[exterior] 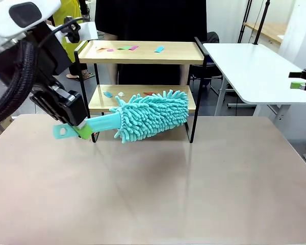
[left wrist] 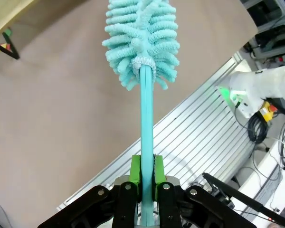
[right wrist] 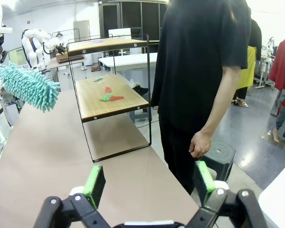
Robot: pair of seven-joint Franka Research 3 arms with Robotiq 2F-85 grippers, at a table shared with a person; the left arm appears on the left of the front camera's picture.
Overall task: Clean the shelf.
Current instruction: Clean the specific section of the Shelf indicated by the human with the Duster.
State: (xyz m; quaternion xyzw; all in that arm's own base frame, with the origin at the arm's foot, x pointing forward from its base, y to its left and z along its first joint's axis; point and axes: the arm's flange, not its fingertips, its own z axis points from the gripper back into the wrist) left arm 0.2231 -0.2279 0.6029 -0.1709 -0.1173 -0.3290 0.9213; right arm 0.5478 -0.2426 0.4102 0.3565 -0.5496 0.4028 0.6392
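Beige tabletop (exterior: 158, 194) is spreading across the front view, with the shelf (exterior: 186, 52) standing at its 12 o'clock edge and paper scraps (exterior: 127, 48) lying on both boards. At 9 o'clock the left gripper (exterior: 81, 130) is pinching a teal duster (exterior: 153, 116), whose head is hanging before the lower board. The right gripper (exterior: 302, 81) is hovering at 3 o'clock.

Left wrist view: green pads (left wrist: 136, 171) are clamping the thin handle low down.

Right wrist view: the right gripper is standing spread wide and empty, with the shelf at 11 o'clock and a person (right wrist: 199, 71) beside it.

The shelf is looking light and stiff, probably sliding if pushed; steadying it by a side rail seems wise.
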